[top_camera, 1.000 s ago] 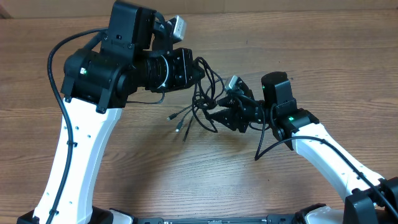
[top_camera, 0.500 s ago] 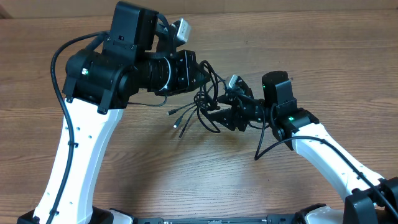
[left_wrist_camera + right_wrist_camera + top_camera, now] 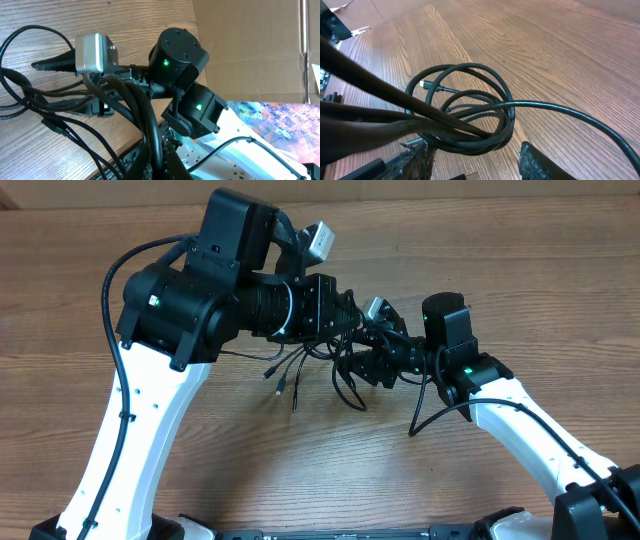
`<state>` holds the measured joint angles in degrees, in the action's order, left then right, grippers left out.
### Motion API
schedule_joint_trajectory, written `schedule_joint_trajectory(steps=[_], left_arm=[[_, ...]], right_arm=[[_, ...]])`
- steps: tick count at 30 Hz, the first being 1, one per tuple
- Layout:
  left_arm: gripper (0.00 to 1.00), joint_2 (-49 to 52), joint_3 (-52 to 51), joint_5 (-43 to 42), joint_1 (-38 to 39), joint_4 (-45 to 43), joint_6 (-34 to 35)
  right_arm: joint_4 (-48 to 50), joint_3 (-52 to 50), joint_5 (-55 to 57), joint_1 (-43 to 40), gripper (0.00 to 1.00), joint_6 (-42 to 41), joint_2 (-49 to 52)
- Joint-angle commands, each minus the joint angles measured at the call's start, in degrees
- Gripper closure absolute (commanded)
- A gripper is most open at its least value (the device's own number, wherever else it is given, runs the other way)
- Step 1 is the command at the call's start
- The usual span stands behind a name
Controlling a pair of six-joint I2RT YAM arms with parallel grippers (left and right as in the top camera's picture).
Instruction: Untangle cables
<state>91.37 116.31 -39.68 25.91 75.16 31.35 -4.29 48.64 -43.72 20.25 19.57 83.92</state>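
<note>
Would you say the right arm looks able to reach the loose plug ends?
Probably yes: the right gripper is open and near the plug ends, though loops of the cables held by the left gripper hang between and might snag.

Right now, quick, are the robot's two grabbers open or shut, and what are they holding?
Left gripper: shut on the cables.
Right gripper: open, with the cables looping loosely between its jaws.

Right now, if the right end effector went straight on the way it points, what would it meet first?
Probably the looped cables, lying just ahead of the right end effector; how far ahead is hard to judge.
</note>
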Motion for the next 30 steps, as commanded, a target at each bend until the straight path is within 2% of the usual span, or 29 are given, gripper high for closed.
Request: schedule_joint_trajectory(steps=[1,6,13,15,16,18,19,27,28,29,30], left_arm=[[0.96,-0.7,1.5,-0.8,0.5,-0.9,-1.6],[0.96,-0.7,1.5,0.2,0.5,-1.5,-1.6],[0.95,-0.7,1.5,0.0,0.5,-1.7,-1.3],[0.95,-0.7,1.5,-1.0,0.8,-1.7,-1.3],[0.96,-0.7,1.5,-1.0,1.1,-1.7,-1.3],[0.96,-0.7,1.5,-0.8,1.3,-1.8,-1.4],[0.95,-0.7,1.5,-0.8,1.3,-1.9,-1.4],[0.96,-0.7,1.5,-0.8,1.1,-1.9,-2.3],[0.96,-0.7,1.5,-0.8,1.1,-1.9,-2.3],[0.96,-0.7,1.5,-0.8,1.1,-1.9,-2.2],[0.95,-0.7,1.5,-0.8,1.1,-1.9,-2.3]], right_arm=[[0.4,0.8,-2.8,0.0,0.46,0.2,-0.9],[0.3,0.8,-4.0,0.1,0.43,0.2,-0.9],[0.0,0.8,-6.1,0.1,0.44,0.2,-0.9],[0.0,0.8,-6.1,0.1,0.51,0.2,-0.9],[0.0,0.8,-6.1,0.1,0.57,0.2,-0.9],[-0.2,0.8,-5.8,0.0,0.96,0.2,-0.9],[-0.3,0.8,-5.7,0.1,0.96,0.2,-0.9],[-3.0,0.8,-3.3,0.0,0.96,0.2,-0.9],[-3.0,0.8,-3.3,0.0,0.93,0.2,-0.9],[-2.9,0.8,-3.3,0.0,0.76,0.2,-0.9],[-2.6,0.8,-3.3,0.0,0.5,0.2,-0.9]])
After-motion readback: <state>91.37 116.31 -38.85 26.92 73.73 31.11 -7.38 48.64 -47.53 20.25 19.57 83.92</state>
